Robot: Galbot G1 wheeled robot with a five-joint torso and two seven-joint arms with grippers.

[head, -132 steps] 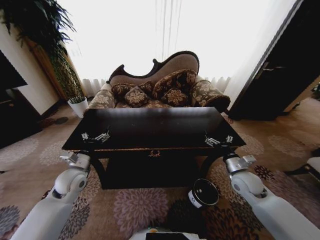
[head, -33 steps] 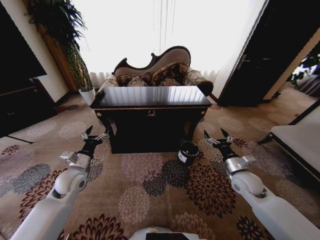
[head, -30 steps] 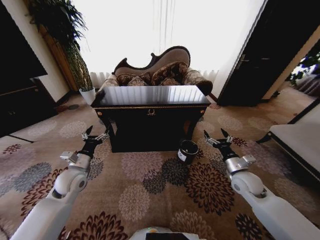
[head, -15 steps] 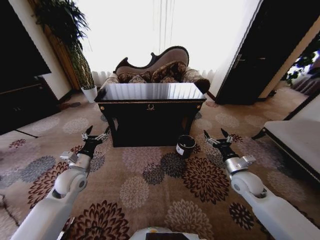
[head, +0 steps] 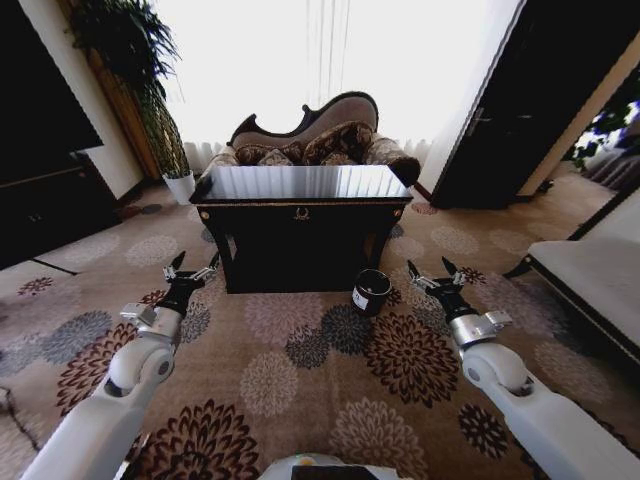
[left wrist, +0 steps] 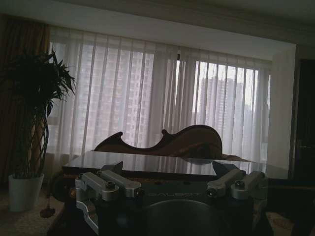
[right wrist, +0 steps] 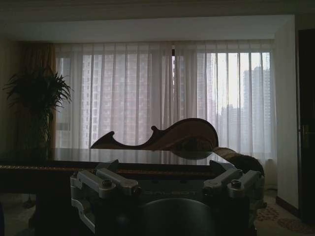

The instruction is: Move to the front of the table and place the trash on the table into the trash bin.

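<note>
The dark glossy table (head: 300,183) stands a few steps ahead, its gold ornament facing me. Its top (left wrist: 147,164) reflects window glare, and the trash is out of view. The black trash bin (head: 371,291) with a white label sits on the carpet by the table's front right leg. My left gripper (head: 190,267) is held out high over the carpet, left of the table, open and holding nothing. My right gripper (head: 432,272) is open too, just right of the bin and nearer to me. In the wrist views each gripper's fingers (left wrist: 106,183) (right wrist: 101,186) stand spread apart.
A carved sofa (head: 310,140) with cushions stands behind the table before bright curtains. A white plant pot (head: 180,187) and tall plant are at the back left, a dark cabinet (head: 50,200) on the left, a dark door (head: 520,110) and pale bench (head: 590,290) on the right. Patterned carpet lies between me and the table.
The whole view has shifted: the table, close under the camera 4.4 s ago, now stands farther off and the bin sits higher in the picture. Both arms hold the same pose.
</note>
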